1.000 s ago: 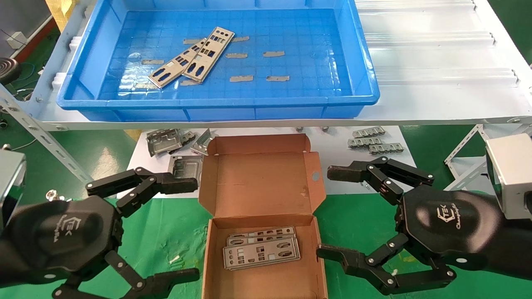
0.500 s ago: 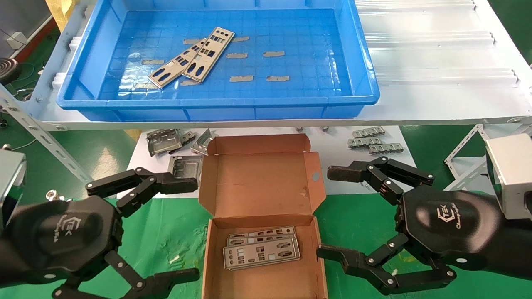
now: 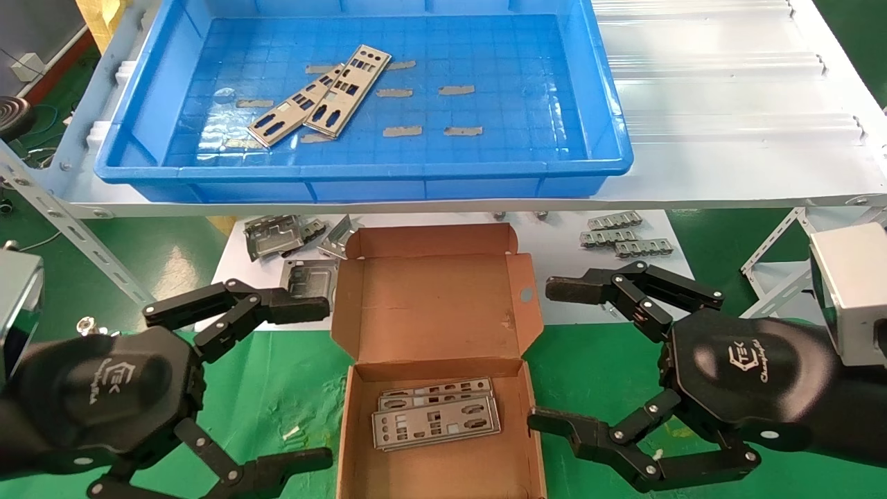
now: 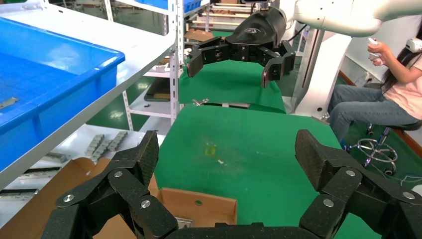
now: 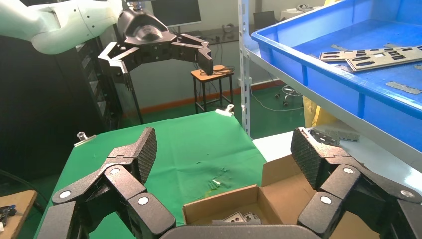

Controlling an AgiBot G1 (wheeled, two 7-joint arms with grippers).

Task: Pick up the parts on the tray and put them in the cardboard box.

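- Head view: two parts (image 3: pixel 320 97) lie overlapping in the tray (image 3: pixel 603 111), left of its middle, on the white shelf above the tabletop's far edge. Small grey tape strips (image 3: pixel 428 109) dot the tray floor beside them.
- Head view: the cardboard box (image 3: pixel 436 305) sits open at the middle of the tabletop's near edge, lid hinged back. A small stack of plates (image 3: pixel 435 414) already lies flat inside, so part of the job looks done; the two in the tray remain.
- Head view: the left tool (image 3: pixel 305 378) hangs just left of the box and the right tool (image 3: pixel 551 355) just right of it, each with fingers spread wide and holding nothing. Neither is near the tray, so I judge the next pick has not begun.
- Head view: bent grey brackets (image 3: pixel 277 235) lie on the white board beyond the box, toward the far left; they are not task items.
- Left wrist view: the left tool (image 4: pixel 226 154) is spread apart and empty, above the green tabletop with a corner of the box below it; the right tool shows farther off, also apart.
- Right wrist view: the right tool (image 5: pixel 223 149) is spread apart and empty above the box, where plates show inside; the tray's two parts (image 5: pixel 370 56) are visible up on the shelf.
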